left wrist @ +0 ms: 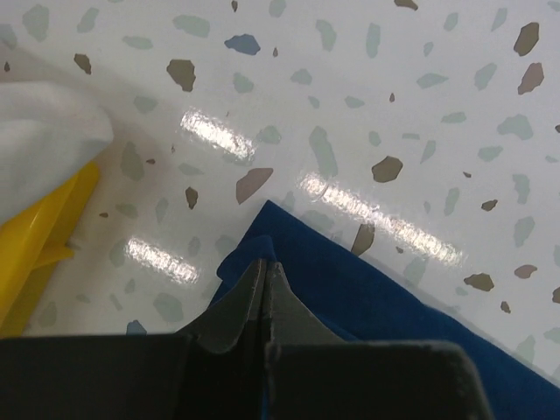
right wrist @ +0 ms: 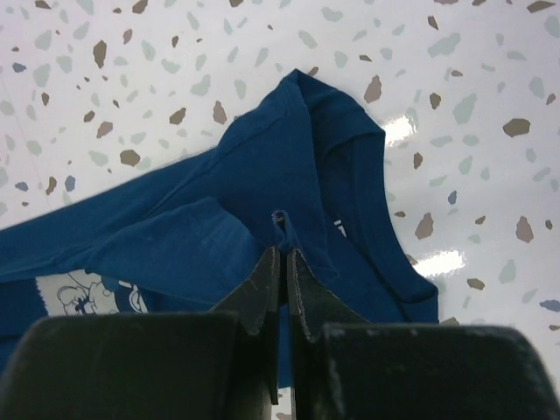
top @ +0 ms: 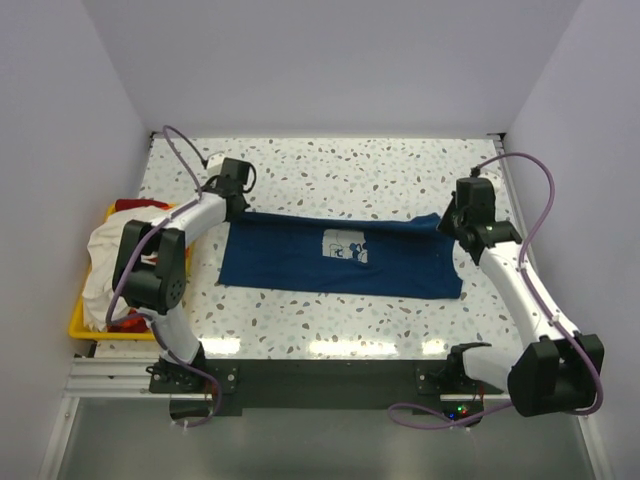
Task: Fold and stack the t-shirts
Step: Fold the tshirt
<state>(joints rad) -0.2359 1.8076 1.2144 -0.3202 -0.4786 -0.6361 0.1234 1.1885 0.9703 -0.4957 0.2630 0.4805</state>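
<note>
A navy blue t-shirt lies stretched left to right across the middle of the table, its white square print facing up. My left gripper is at the shirt's far left corner. In the left wrist view its jaws are shut, with the navy cloth bunched at the tips. My right gripper is at the far right end. In the right wrist view it is shut on a pinch of the navy shirt beside the collar.
A yellow bin stands at the table's left edge, close to the left arm. It holds a cream-white t-shirt and a red one. The bin's yellow rim and the white cloth show in the left wrist view. White walls enclose the table.
</note>
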